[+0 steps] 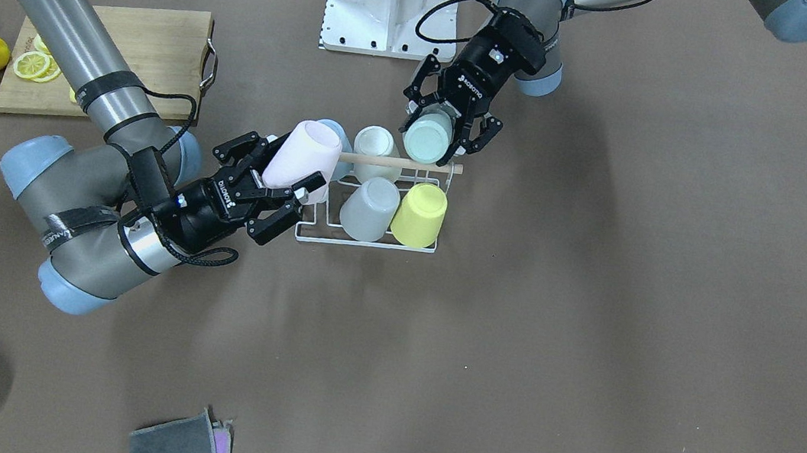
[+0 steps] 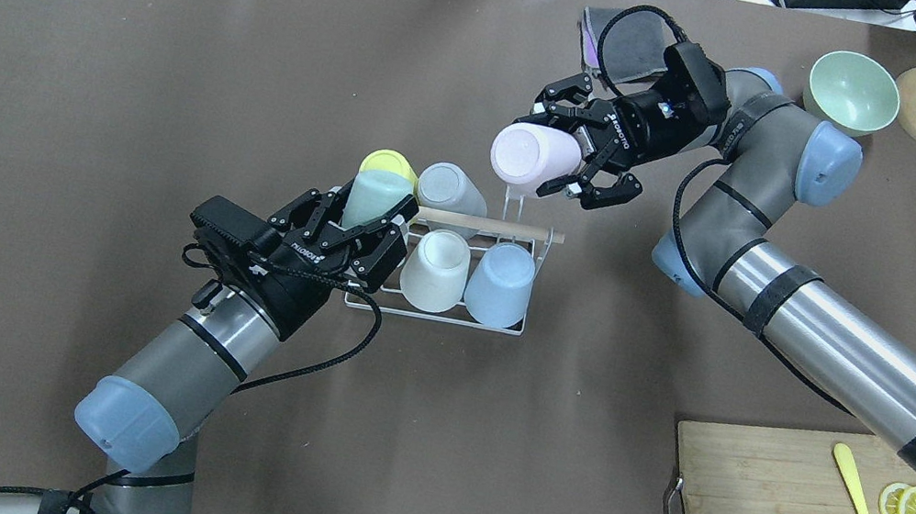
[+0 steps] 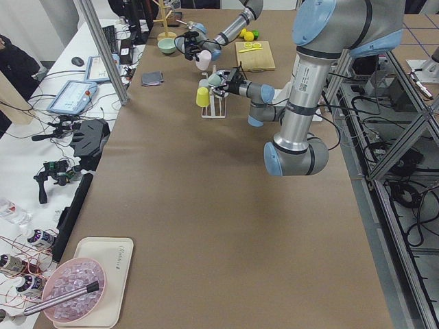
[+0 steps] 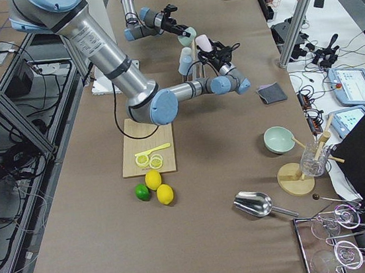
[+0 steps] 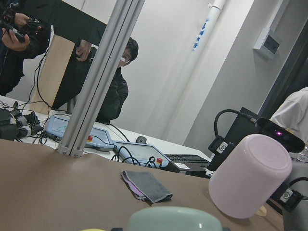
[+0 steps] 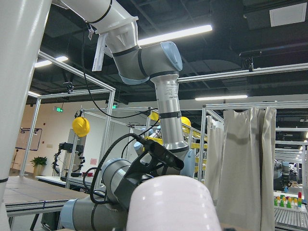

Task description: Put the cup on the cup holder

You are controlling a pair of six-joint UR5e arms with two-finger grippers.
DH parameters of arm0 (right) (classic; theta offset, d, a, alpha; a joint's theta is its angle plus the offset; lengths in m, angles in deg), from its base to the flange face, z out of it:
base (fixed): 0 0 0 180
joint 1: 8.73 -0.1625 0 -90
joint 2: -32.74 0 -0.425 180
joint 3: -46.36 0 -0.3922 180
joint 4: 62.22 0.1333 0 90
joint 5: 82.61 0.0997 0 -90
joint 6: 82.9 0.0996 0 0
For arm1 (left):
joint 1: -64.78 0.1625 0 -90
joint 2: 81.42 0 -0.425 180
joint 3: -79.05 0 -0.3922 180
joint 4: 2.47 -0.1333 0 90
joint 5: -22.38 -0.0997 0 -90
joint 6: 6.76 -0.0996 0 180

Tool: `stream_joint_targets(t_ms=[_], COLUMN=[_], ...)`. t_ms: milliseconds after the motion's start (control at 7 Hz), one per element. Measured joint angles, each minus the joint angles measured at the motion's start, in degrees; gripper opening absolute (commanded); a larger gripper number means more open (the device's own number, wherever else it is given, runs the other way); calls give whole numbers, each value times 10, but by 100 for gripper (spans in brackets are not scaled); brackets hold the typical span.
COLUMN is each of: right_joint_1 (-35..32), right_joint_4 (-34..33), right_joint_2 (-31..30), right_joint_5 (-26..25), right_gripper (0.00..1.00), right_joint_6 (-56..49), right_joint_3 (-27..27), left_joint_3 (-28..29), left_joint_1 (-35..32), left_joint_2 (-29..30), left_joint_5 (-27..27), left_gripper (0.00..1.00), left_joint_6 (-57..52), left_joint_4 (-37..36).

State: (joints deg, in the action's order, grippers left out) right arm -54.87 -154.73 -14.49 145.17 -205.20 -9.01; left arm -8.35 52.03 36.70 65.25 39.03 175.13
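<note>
Pink cup (image 2: pixel 528 157), pinched tilted in the right gripper (image 2: pixel 569 162), may clip the rack (image 2: pixel 482 224) mid-frame; left gripper (image 2: pixel 368 219) pinches a mint cup (image 2: pixel 379 188).

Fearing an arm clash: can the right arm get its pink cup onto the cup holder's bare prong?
Likely yes. The right pincer holds the pink cup close by that prong; the left pincer, holding a mint cup, is at the cup holder's other end.

Cup holder (image 2: pixel 509 227) upright: white wire, wooden rod on top. Inverted on it: yellow cup (image 2: pixel 388 163), grey cup (image 2: pixel 451 189), white cup (image 2: pixel 435 269), blue cup (image 2: pixel 502 283). Mint cup (image 2: pixel 375 198) at 1 end; pink cup (image 2: pixel 532 158) tilted above the other.
</note>
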Motion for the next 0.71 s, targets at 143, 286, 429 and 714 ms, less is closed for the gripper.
stream_joint_targets(t_ms=[143,286,429,714], right_joint_1=[6,10,13,13], right_joint_4=[-4,-10,-16,-21], right_joint_2=[0,0,0,-1], right_joint_5=[0,0,0,0], right_gripper=[44,44,45,45], right_joint_6=[0,0,0,0], right_joint_3=[-1,-1,-2,-2], left_joint_3=[2,4,7,9], left_joint_1=[-1,-1,0,0], left_joint_2=[0,-1,-1,-1], left_joint_5=[-1,-4,-11,-15], left_gripper=[98,98,98,98], left_joint_6=[-13,-36,-50,-58], left_joint_4=[0,3,6,9])
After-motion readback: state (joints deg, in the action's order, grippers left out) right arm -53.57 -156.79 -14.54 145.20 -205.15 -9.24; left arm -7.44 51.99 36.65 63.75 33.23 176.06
